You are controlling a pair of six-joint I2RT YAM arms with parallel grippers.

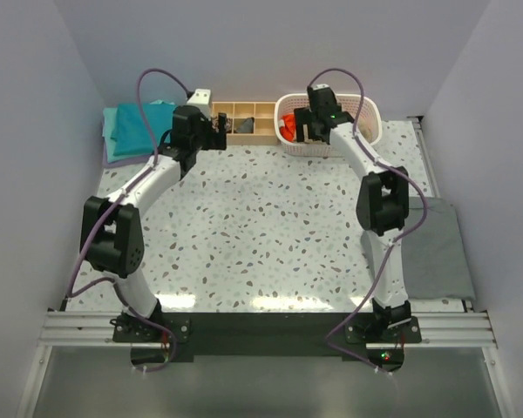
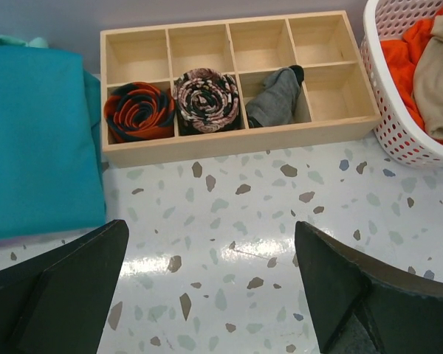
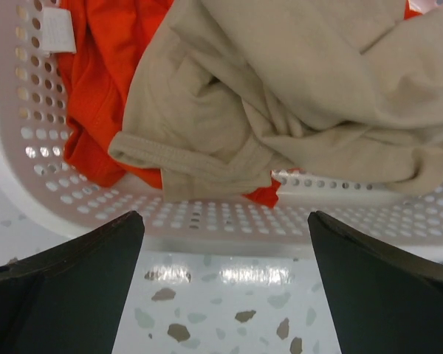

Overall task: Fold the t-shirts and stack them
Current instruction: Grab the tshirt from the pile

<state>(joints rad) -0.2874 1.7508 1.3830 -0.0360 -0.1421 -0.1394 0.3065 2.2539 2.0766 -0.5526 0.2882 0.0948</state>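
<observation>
On the desk [image 1: 270, 235], seen from above, a folded teal shirt [image 1: 139, 129] lies flat in the far left corner. A white basket [image 1: 366, 109] stands at the far right. A wooden tray [image 1: 244, 111] sits between them, and a grey cloth [image 1: 436, 252] lies at the right edge. The left gripper [image 1: 216, 131] hangs near the tray. The right gripper [image 1: 307, 131] hangs at the near side of the basket.

From the left wrist, the left gripper's fingers stand wide apart with nothing between them, only bare desk below. The teal shirt looks neat and smooth. Rolled cloths [image 2: 205, 99] fill some boxes of the tray.

From the right wrist, the right gripper's fingers are wide apart too and hold nothing. Just past them is the basket wall. Inside, a tan shirt [image 3: 295, 81] lies crumpled on top of an orange shirt [image 3: 103, 88].

So the job looks partly done. The teal shirt is folded and lies on top of the stack. The tan and orange shirts are not yet folded. I think the tan shirt is next, since it is on top and closest to the right gripper.
</observation>
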